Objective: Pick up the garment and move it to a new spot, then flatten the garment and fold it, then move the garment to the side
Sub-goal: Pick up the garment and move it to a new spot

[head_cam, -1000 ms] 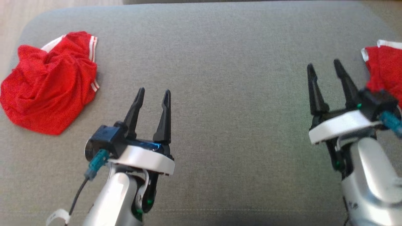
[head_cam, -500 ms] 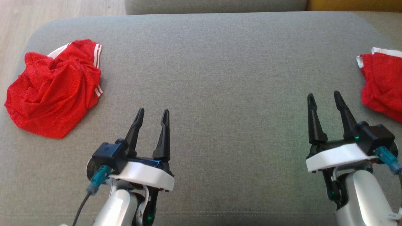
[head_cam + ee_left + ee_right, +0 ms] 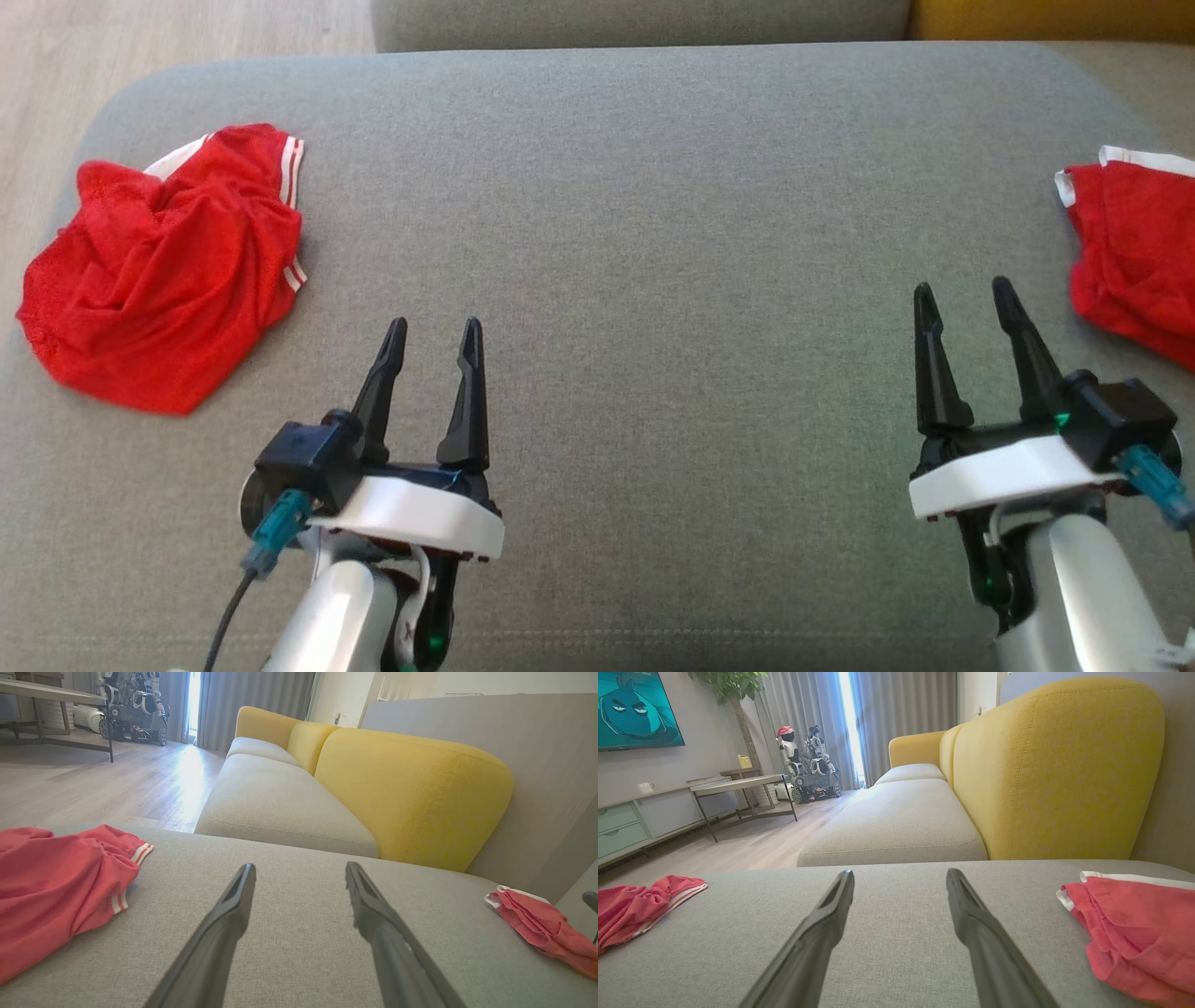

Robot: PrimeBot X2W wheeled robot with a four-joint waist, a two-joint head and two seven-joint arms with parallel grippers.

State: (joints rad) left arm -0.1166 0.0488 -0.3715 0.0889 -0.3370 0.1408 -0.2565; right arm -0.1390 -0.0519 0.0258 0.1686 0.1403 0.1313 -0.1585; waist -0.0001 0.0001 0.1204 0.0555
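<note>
Left tool (image 3: 434, 325) is drifting slightly left versus half a second ago, right tool (image 3: 963, 286) barely shifting — both are hanging wide open, gripping nothing. Crumpled red garment (image 3: 159, 280) is lying untouched at the left end of the cushion (image 3: 653, 187) — pickup is probably coming next.

Red garment (image 3: 159, 285) — white stripes — grey cushion (image 3: 653, 233)

left red garment (image 3: 159, 280): thin matt mesh cloth | grey cushion (image 3: 653, 187): coarse woven fabric, matt | left gripper (image 3: 435, 325): matt black plastic fingers | floor (image 3: 187, 28): pale smooth wood, slight sheen
</note>
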